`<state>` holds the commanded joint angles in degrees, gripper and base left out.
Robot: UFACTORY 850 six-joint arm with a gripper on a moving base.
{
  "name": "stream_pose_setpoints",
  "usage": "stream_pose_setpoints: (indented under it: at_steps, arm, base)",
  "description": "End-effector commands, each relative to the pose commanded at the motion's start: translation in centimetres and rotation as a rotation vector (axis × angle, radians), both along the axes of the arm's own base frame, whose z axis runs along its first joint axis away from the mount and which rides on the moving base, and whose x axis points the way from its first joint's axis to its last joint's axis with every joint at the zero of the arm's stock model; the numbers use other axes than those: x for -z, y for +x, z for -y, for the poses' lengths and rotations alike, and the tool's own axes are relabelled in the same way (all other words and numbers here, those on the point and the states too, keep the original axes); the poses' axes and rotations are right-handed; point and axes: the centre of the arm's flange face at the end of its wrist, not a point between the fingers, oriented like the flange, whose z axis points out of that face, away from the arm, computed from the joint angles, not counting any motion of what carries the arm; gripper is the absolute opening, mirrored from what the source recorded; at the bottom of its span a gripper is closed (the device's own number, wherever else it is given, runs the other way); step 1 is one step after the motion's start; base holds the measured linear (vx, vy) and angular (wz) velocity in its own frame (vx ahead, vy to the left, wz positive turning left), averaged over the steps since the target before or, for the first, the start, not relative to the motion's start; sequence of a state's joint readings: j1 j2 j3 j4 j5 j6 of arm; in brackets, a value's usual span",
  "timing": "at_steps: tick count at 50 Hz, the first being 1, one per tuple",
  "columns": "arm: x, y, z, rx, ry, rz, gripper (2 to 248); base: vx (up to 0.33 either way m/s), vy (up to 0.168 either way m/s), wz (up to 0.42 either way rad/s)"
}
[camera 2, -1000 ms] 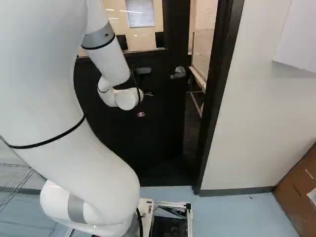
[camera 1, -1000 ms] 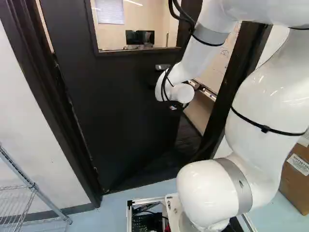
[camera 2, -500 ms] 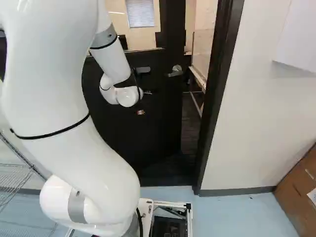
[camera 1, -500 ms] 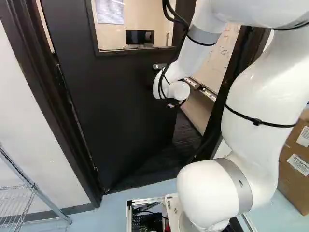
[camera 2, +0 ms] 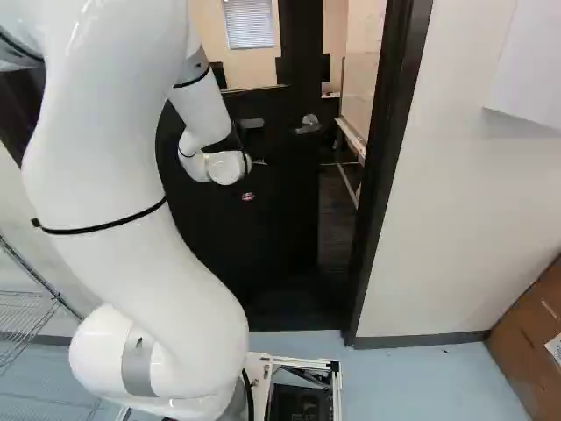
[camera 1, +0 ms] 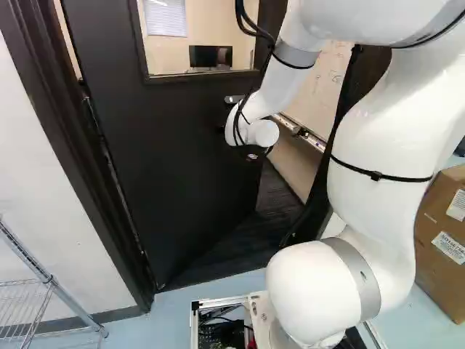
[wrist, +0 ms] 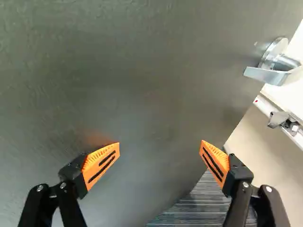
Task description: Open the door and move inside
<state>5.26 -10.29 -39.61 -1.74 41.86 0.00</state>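
White wall (camera 1: 22, 182) leftmost in left base view, then black door (camera 1: 174, 160), ajar; gripper (wrist: 160, 147) facing it, spread wide, pinching nothing; lever handle (camera 2: 308, 124) farther right. Likely step 1 of 2, pushing open. Next: swing wider, then drive base (camera 2: 337, 392) through.

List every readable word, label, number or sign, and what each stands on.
None can be read.
Two white labels on the brown cardboard box: print too small.
Handwriting on the whiteboard beyond the black door: too faint.
Red-and-white mark below the white arm's wrist: too small.
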Motion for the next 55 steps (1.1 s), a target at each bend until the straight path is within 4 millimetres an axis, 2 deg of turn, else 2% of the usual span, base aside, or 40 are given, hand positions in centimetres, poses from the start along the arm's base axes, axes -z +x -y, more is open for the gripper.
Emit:
stream_pose_setpoints:
  at_steps: [55]
  arm:
    - [0.3,4.7,-5.1,-0.034,0.036,0.014,247]
  base:
    - [0.0,0.0,0.0]
